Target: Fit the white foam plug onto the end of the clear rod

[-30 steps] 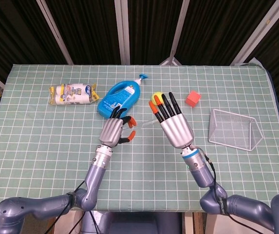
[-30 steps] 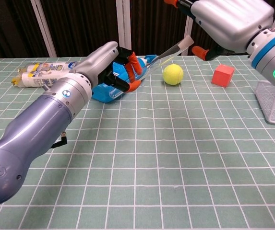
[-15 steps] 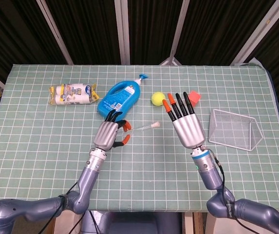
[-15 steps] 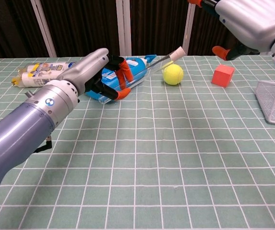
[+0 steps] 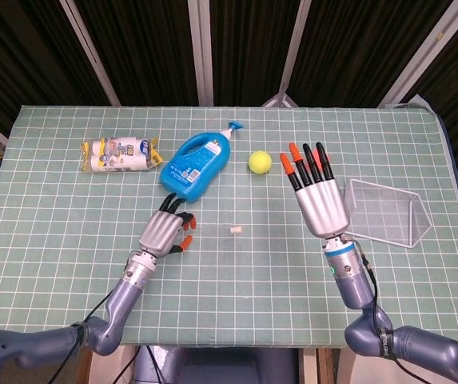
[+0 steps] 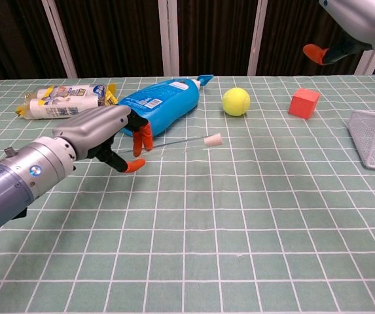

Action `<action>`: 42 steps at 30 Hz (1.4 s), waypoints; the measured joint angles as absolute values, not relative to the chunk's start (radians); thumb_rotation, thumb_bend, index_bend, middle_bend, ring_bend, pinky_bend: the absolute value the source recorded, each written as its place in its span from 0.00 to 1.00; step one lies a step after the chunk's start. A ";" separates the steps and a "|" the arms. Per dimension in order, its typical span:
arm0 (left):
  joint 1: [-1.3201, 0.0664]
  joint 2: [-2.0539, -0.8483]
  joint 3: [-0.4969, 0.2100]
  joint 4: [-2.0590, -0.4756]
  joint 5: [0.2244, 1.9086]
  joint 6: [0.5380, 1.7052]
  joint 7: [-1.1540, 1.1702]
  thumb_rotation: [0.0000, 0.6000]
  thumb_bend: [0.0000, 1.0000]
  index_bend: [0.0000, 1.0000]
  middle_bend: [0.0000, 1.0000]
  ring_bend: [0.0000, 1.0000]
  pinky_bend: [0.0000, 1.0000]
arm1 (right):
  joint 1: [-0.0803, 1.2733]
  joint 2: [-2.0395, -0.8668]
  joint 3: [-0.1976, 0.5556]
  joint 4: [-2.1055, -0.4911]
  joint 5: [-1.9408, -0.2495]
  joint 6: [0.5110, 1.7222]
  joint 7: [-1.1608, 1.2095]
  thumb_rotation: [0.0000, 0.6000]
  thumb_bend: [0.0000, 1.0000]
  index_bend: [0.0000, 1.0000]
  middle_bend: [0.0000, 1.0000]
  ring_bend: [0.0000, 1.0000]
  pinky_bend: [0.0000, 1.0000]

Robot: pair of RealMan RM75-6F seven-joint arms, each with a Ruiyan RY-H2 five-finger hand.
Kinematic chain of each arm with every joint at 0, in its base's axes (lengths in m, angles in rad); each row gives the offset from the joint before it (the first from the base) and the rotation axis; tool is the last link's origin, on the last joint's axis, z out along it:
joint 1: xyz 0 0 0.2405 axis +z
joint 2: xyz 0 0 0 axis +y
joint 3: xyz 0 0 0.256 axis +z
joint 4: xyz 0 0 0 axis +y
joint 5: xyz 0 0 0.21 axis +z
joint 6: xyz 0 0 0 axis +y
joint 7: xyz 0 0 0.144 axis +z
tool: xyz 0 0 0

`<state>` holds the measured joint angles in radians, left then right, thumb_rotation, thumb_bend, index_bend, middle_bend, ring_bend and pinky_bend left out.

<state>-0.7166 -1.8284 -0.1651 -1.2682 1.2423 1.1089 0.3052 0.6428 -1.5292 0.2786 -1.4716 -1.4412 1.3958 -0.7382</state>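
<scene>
Now we see the small white foam plug [image 6: 213, 139] seated on the thin clear rod [image 6: 177, 142], held in our left hand [image 6: 108, 139], fingers pinched on the rod; our right hand [image 5: 318, 192] hovers splayed. Only setting it down and letting go seem left.

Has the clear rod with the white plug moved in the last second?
Yes. The clear rod has dropped from up by the blue bottle towards the table, nearer the camera, still held.

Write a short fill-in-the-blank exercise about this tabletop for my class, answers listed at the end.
1. The white foam plug sits on the end of the clear ____.
2. The rod is held over the ____.
3. The ball is ____ in colour.
4. The right hand holds ____.

Answers: rod; table; yellow; nothing
</scene>
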 measured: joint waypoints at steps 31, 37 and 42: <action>-0.694 -1.631 -0.157 -1.542 1.010 1.050 0.607 1.00 0.41 0.26 0.25 0.07 0.00 | 0.565 -1.473 0.246 -1.628 -1.423 1.447 -0.747 1.00 0.39 0.01 0.03 0.00 0.02; -0.647 -1.554 -0.154 -1.655 1.022 1.119 0.574 1.00 0.36 0.22 0.21 0.04 0.00 | 0.500 -1.431 0.202 -1.705 -1.429 1.486 -0.727 1.00 0.39 0.01 0.03 0.00 0.02; -0.571 -1.464 -0.127 -1.731 1.103 1.216 0.494 1.00 0.25 0.16 0.12 0.01 0.00 | 0.422 -1.378 0.147 -1.766 -1.430 1.523 -0.666 1.00 0.39 0.01 0.03 0.00 0.02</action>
<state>-0.5708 -1.4636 -0.1272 -1.7309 1.1027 1.2158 0.4937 0.4216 -1.3779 0.1472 -1.7657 -1.4304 1.5231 -0.6657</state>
